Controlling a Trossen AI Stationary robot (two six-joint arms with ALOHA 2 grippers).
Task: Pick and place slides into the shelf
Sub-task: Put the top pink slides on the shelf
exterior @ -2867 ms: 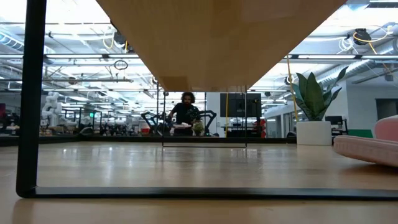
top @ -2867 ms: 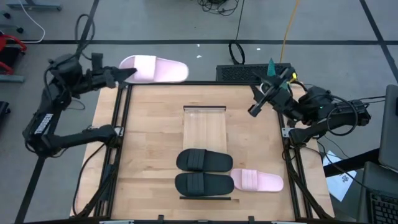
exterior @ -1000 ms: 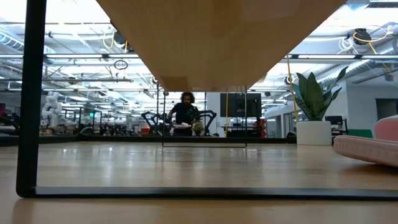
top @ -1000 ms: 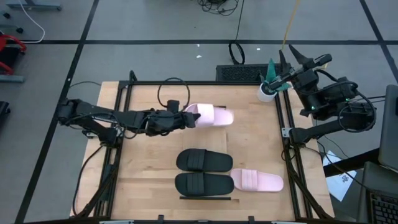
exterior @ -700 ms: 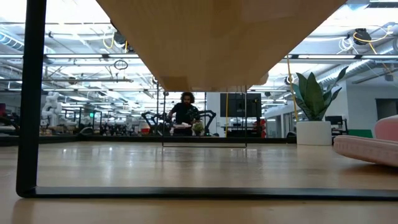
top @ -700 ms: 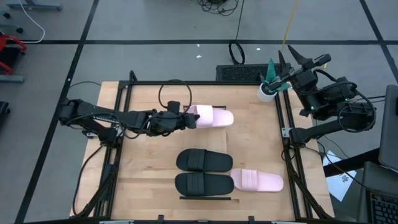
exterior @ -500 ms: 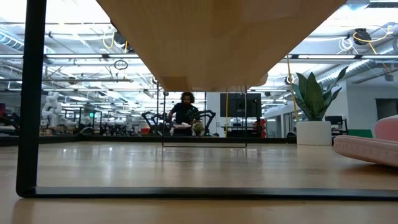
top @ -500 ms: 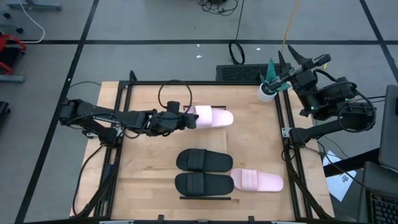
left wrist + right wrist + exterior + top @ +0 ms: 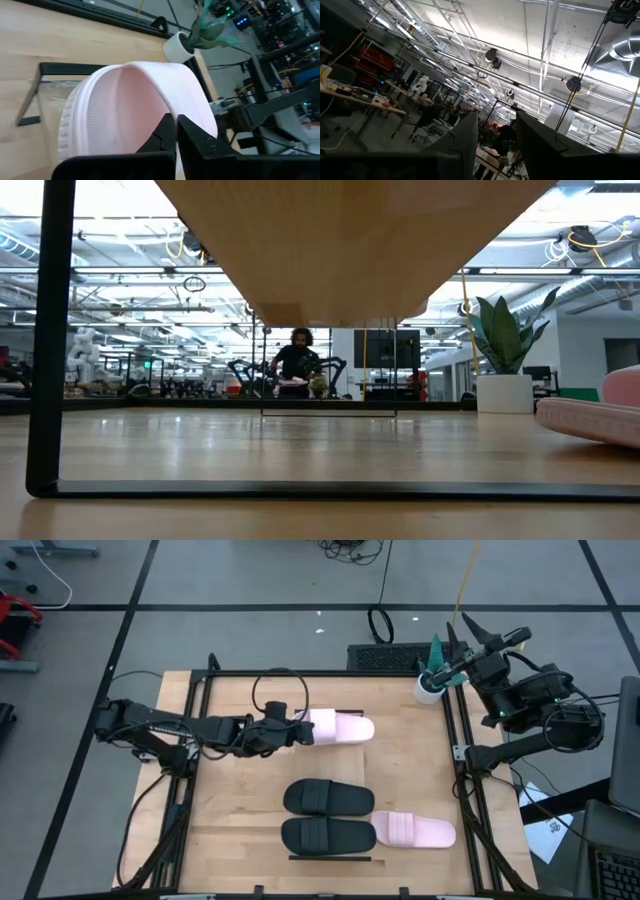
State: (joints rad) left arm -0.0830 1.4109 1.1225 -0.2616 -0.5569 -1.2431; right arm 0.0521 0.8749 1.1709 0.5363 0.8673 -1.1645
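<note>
The left gripper [image 9: 297, 729] is clamped on the strap of a pink slide [image 9: 338, 727], holding it over the shelf [image 9: 47, 90] at about 12 o'clock of the table [image 9: 230, 800]. The right gripper [image 9: 478, 635], fingers apart and empty, is raised off the table's 2 o'clock corner by a potted plant [image 9: 432, 675]. Two black slides [image 9: 328, 817] lie together at 6 o'clock, with the other pink slide [image 9: 414, 831] just beside them at 5 o'clock.

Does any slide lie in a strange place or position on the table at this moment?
One does: the pink slide lies beside the shelf, its toe against the nearer black slide, not on it like both black ones. The left gripper holds the other pink slide above the shelf's far end.
</note>
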